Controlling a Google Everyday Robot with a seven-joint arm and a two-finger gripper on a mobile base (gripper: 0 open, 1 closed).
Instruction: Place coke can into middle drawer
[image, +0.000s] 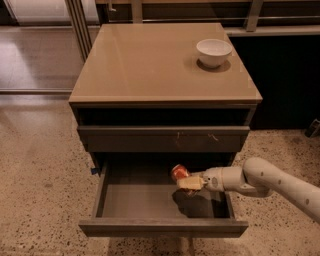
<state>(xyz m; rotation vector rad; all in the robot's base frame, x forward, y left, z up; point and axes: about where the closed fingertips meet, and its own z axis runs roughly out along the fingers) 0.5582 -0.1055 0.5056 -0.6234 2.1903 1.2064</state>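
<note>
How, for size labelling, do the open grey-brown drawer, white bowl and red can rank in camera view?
1. grey-brown middle drawer
2. white bowl
3. red coke can, held in the gripper over the drawer

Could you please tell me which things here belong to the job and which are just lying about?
Job: coke can, held by the gripper over the open middle drawer.
Lying about: white bowl on the cabinet top; closed drawer above.
</note>
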